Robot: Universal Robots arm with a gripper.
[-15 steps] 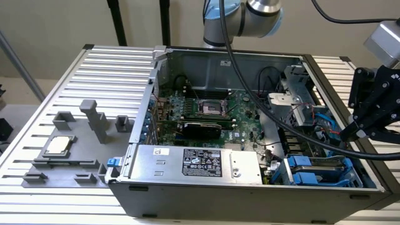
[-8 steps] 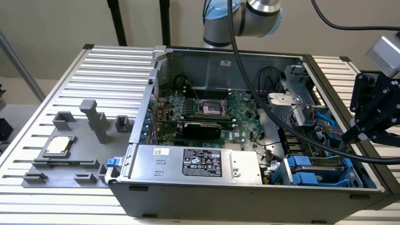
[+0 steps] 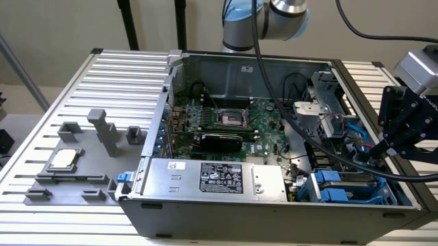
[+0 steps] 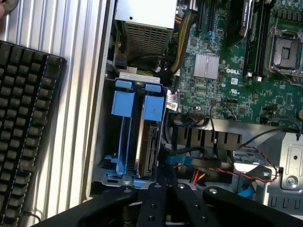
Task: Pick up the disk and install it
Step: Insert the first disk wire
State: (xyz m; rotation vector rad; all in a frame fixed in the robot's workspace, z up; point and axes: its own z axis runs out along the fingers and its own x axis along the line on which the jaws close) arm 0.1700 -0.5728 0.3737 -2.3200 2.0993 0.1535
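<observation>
A: Where is the disk [image 4: 149, 144]?
B: In the case's [image 3: 274, 220] drive bay [image 4: 102, 172], beside an empty-looking blue carrier [image 4: 124, 101] (fully seated? I can't tell).
A: And the gripper [image 4: 165, 184]?
B: Fingers pressed together, holding nothing, tips just at the disk's end. The disk isn't picked up.

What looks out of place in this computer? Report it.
Nothing stands out. The disk stands straight in the drive bay beside a blue carrier, with the shut claw at its end; nothing looks spilled or broken.
</observation>
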